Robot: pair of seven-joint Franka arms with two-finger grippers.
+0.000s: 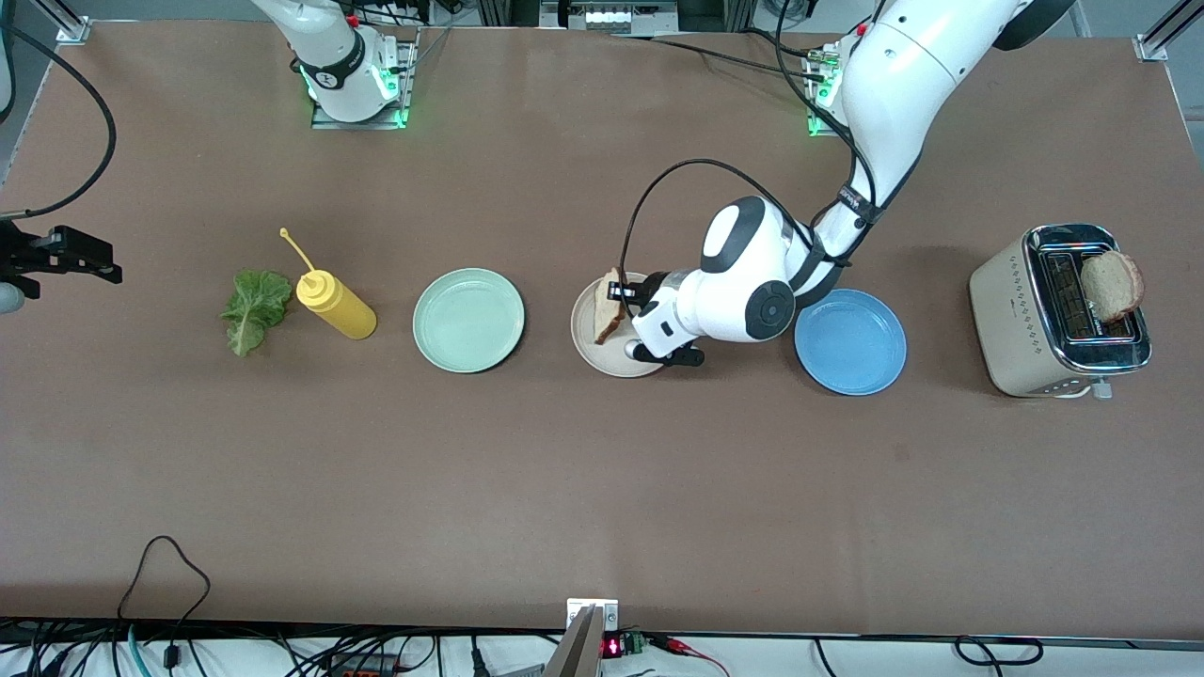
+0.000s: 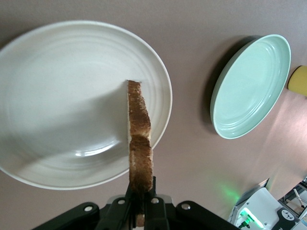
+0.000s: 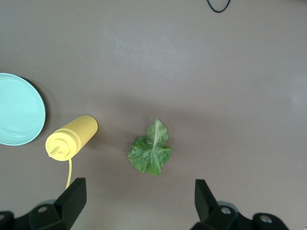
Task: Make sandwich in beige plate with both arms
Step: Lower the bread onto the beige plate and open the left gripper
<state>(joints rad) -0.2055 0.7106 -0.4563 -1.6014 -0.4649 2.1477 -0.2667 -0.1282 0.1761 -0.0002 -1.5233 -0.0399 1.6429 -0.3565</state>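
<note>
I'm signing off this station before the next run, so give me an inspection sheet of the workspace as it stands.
Surface: brown table, no spills seen.
Job's things: beige plate bare; bread slice held on edge over it; second slice in the toaster; lettuce leaf on the table toward the right arm's end.
Clutter: yellow squeeze bottle lying beside the leaf; mint-green plate; blue plate.
Grippers: left gripper shut on the bread slice; right gripper open, high over bare table beside the lettuce leaf.
Cables: black cable looping off the left arm; loose cables along the table's edges.
Surroundings: metal frame parts and wiring beyond the table's edges.
</note>
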